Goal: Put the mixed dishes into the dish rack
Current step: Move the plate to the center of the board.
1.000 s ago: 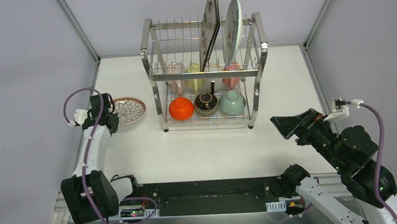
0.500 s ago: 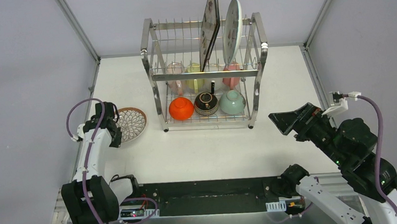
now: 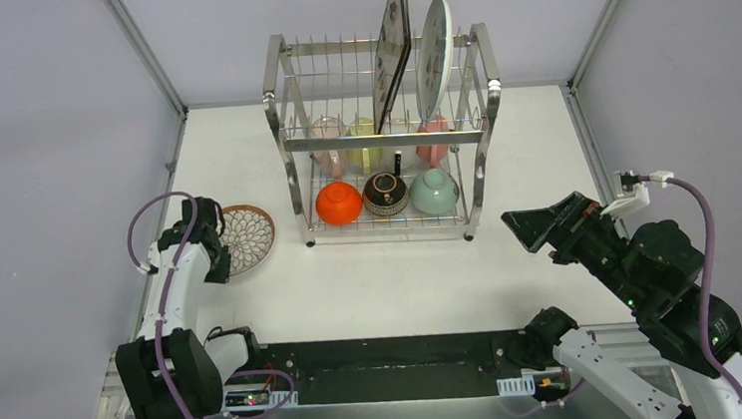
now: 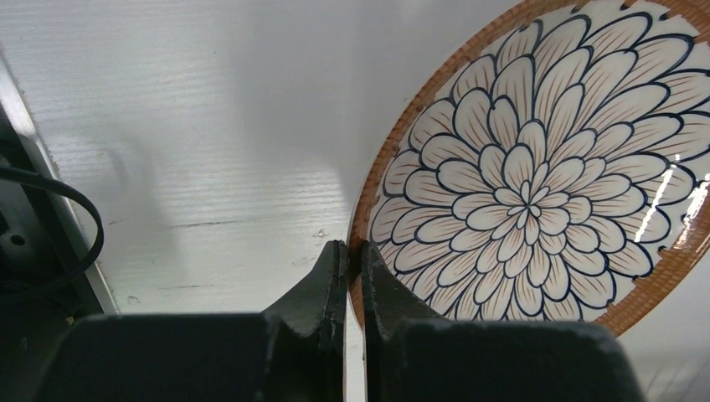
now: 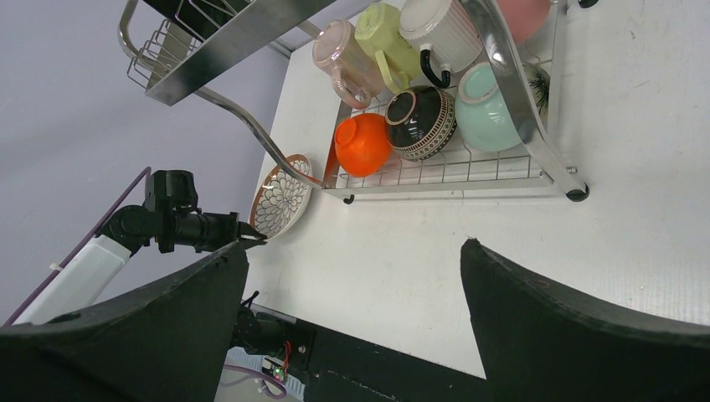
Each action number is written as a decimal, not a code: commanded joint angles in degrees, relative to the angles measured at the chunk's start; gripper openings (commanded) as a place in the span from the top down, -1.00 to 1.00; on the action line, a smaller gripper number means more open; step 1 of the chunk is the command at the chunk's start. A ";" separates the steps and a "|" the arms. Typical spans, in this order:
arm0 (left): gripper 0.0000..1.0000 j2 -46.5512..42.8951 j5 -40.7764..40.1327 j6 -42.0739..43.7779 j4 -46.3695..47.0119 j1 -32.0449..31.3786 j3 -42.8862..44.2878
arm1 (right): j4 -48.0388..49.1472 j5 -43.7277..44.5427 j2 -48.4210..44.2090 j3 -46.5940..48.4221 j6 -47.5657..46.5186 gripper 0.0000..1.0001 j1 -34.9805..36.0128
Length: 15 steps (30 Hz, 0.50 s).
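The brown-rimmed petal-pattern plate (image 3: 249, 237) (image 4: 536, 180) lies on the white table left of the dish rack (image 3: 287, 146). My left gripper (image 3: 223, 259) (image 4: 352, 251) is shut on the plate's near-left rim, one finger inside and one outside. The rack's upper level holds a square floral plate (image 3: 394, 43) and a white round plate (image 3: 433, 59), both standing upright. Pastel cups (image 3: 363, 130) sit below them. Orange (image 3: 338, 202), dark brown (image 3: 385, 193) and mint (image 3: 433, 192) bowls rest on the bottom tier. My right gripper (image 3: 533, 227) (image 5: 352, 247) hangs open and empty, right of the rack.
Grey walls and aluminium frame posts (image 3: 145, 52) close in the table on the left, back and right. A black strip with the arm bases (image 3: 390, 368) runs along the near edge. The left arm's purple cable (image 3: 152, 212) loops close to the left wall.
The left gripper has slid toward the near edge, and the petal-pattern plate has come with it. The right arm shifted slightly at first and then stayed still.
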 commanded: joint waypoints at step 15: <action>-0.06 -5.21 -2.67 2.25 -5.65 -0.61 3.88 | 3.08 0.57 -1.21 -1.08 -1.57 -1.00 0.14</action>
